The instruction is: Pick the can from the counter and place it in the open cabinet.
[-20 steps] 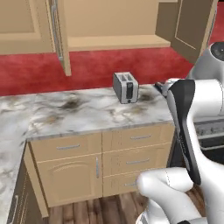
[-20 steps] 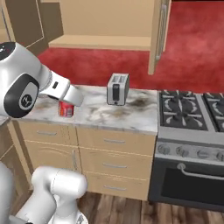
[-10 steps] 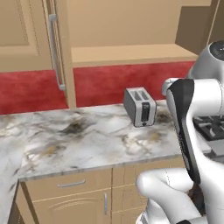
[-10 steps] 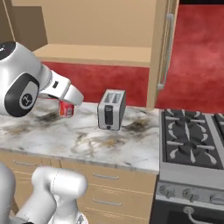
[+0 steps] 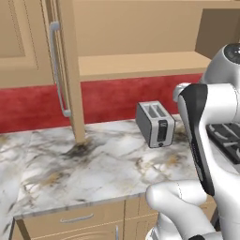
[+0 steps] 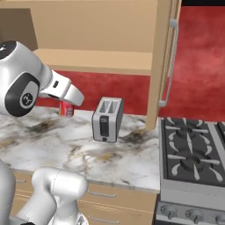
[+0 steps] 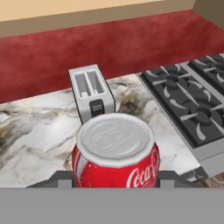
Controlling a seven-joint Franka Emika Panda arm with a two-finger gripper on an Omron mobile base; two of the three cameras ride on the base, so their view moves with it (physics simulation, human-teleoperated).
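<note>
Filling the near part of the hand view, the can (image 7: 116, 153) sits upright directly ahead of the gripper (image 7: 116, 177); finger spacing cannot be determined. In the right base view, the can (image 6: 66, 109) appears just below the gripper, above the counter (image 6: 52, 145). The toaster (image 6: 107, 119) stands farther right on the counter. Beyond, the stove (image 7: 192, 103) adjoins the counter, and the open cabinet (image 6: 101, 61) hangs above.

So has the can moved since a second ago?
Yes. The base drove, so the counter shifted in the right base view. The can is left of the toaster as before, seemingly higher against it, moving along with the gripper.
</note>
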